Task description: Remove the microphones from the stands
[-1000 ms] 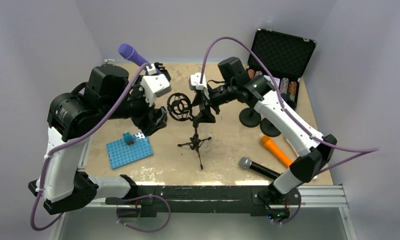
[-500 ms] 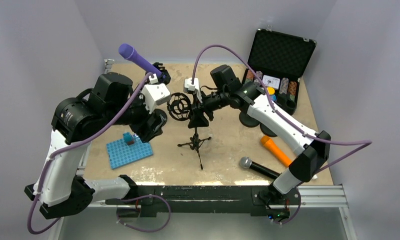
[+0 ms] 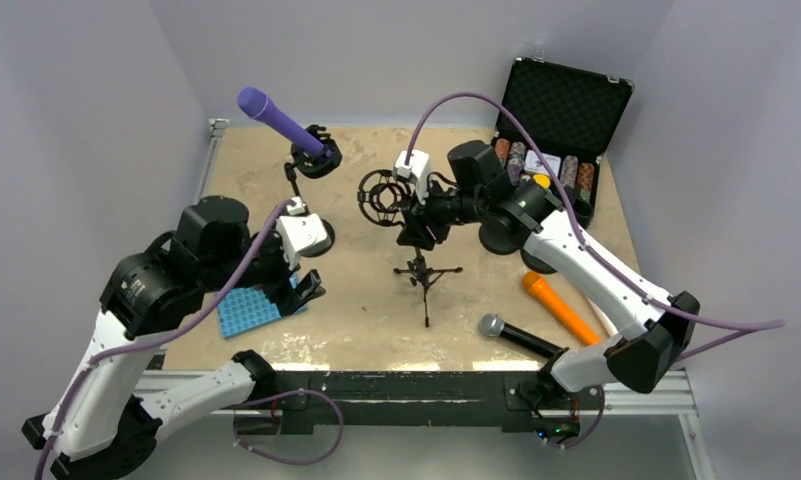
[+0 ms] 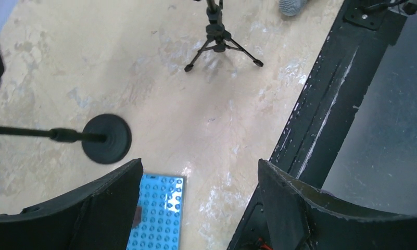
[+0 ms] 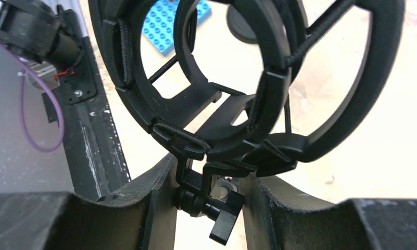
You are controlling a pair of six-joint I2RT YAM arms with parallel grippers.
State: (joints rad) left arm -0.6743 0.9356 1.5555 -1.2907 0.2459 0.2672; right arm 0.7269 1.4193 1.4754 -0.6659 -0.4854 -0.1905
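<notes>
A purple microphone (image 3: 274, 117) sits tilted in the clip of a slim black stand at the back left; the stand's round base (image 4: 106, 138) shows in the left wrist view. My left gripper (image 3: 303, 286) is open and empty, high over the blue plate and well in front of the microphone; it also shows in the left wrist view (image 4: 201, 203). My right gripper (image 3: 416, 218) is shut on the joint under an empty black shock mount (image 3: 380, 194) of a small tripod stand (image 3: 426, 276). The wrist view shows the fingers (image 5: 209, 203) clamping that joint below the mount (image 5: 232, 151).
A blue studded plate (image 3: 244, 311) lies at the near left. An orange microphone (image 3: 554, 303) and a black microphone (image 3: 517, 336) lie at the near right. Two round stand bases (image 3: 502, 236) and an open black case (image 3: 566, 108) are at the back right. The black front rail (image 4: 320, 114) runs along the near edge.
My left arm has drawn back toward the near edge, away from the purple microphone, which stays in its clip. My right gripper has carried the tripod stand to the right.
</notes>
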